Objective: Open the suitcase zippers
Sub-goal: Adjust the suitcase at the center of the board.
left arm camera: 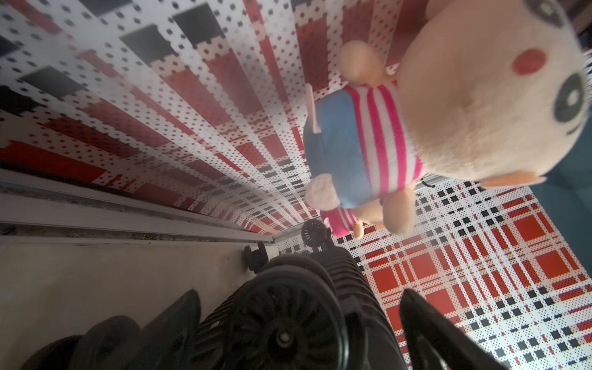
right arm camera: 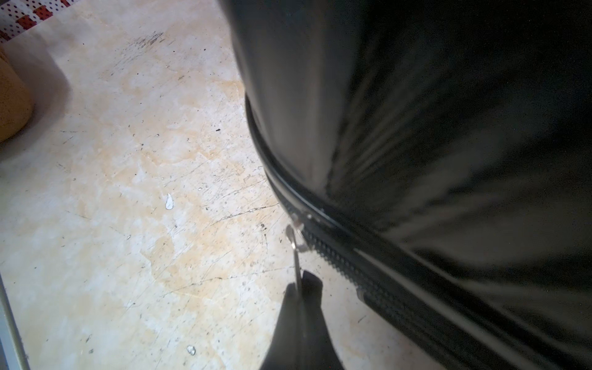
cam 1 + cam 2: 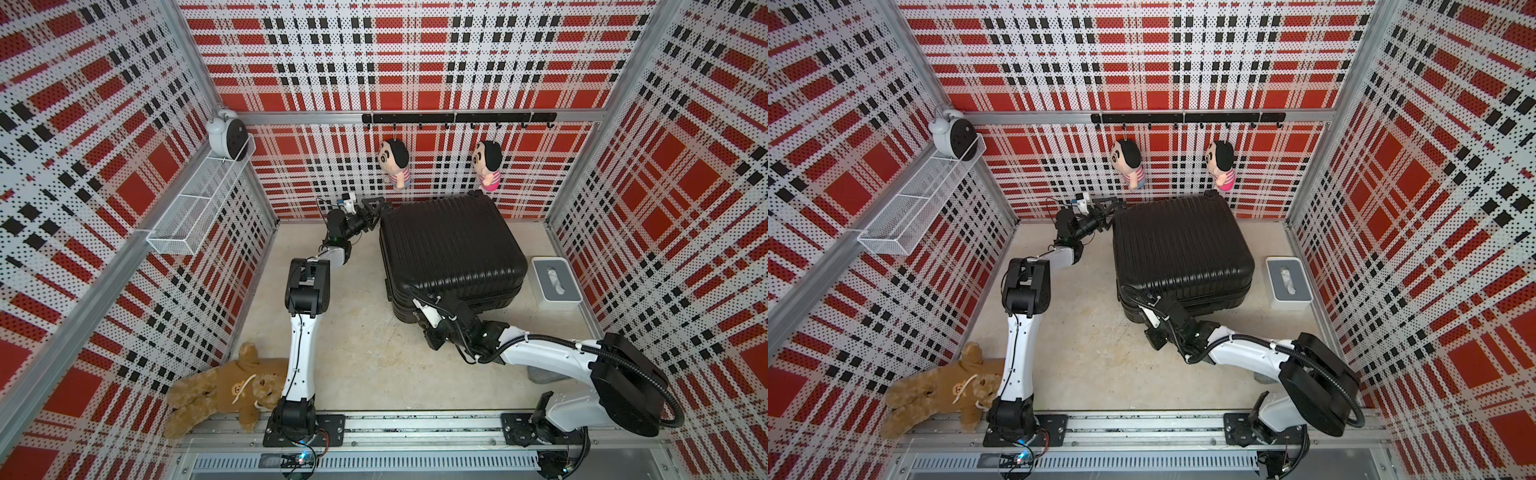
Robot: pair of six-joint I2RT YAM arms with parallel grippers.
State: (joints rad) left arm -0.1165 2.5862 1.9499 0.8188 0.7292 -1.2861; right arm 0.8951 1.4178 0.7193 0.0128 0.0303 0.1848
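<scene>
Black suitcase [image 3: 449, 245] zipper pull [image 2: 296, 254] pinched, right jaws.

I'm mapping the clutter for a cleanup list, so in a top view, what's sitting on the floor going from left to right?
teddy bear → suitcase → tissue box

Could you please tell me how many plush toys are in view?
3. A doll in blue shorts and a doll in pink hang from the hook rail; a brown teddy bear lies beside the left arm's base. Others may be hidden behind the suitcase.
</scene>
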